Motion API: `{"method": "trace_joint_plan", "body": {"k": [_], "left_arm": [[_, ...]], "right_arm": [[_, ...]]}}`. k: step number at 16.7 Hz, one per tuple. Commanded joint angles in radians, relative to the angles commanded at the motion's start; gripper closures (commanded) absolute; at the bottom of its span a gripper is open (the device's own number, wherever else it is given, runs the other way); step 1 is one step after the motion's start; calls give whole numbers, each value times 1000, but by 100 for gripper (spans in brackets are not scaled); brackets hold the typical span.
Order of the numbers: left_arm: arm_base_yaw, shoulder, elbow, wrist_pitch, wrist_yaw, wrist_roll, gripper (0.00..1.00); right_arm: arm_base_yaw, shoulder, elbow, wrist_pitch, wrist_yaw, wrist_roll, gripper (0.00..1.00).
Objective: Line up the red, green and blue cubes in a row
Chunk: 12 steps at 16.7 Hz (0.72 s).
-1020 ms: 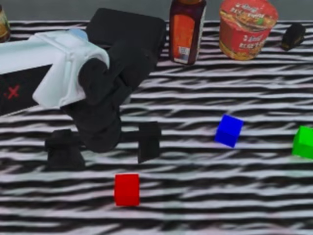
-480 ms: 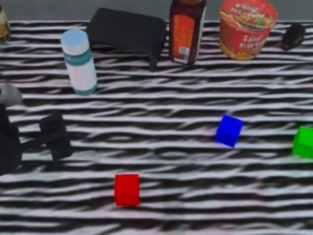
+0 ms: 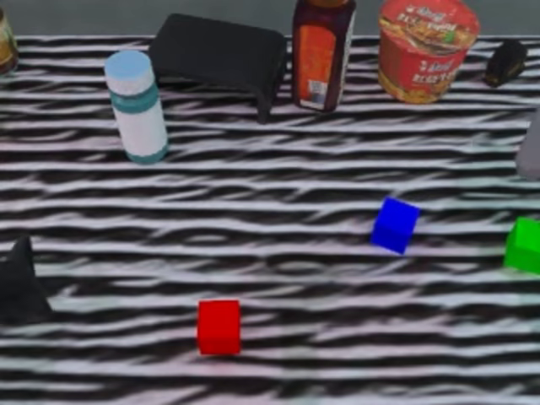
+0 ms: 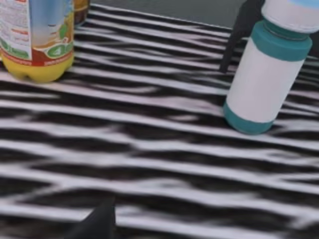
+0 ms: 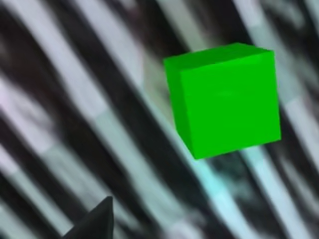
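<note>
The red cube (image 3: pixel 218 326) rests on the striped cloth near the front, left of centre. To its right, further back, lies the blue cube (image 3: pixel 395 224), and the green cube (image 3: pixel 524 245) sits at the right edge. My left gripper (image 3: pixel 17 283) shows as a dark shape at the left edge, far from every cube. One fingertip (image 4: pixel 97 224) shows in its wrist view, off to the side, with nothing held. My right arm (image 3: pixel 531 148) enters at the right edge, behind the green cube (image 5: pixel 224 99). One right fingertip (image 5: pixel 97 221) shows, apart from the cube.
At the back stand a white and teal bottle (image 3: pixel 137 105), a black stool-like block (image 3: pixel 221 52), a dark sauce bottle (image 3: pixel 321 52), a noodle cup (image 3: pixel 426 46) and a small black object (image 3: pixel 506 61). A yellow-bottomed bottle (image 4: pixel 37 40) stands beyond the left edge.
My left arm has pulled back to the left, away from the red cube, uncovering the white and teal bottle. A grey part of my right arm has come in at the right edge.
</note>
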Motion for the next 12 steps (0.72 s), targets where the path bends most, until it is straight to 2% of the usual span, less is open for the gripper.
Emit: {"method": "trace_joint_plan", "body": {"k": [6, 12], "left_arm": [[77, -225, -122, 179, 18, 180, 0], [80, -237, -126, 188, 20, 189, 0]], "right_arm": [[12, 255, 210, -138, -5, -160, 0], [7, 264, 217, -142, -6, -166, 0]]}}
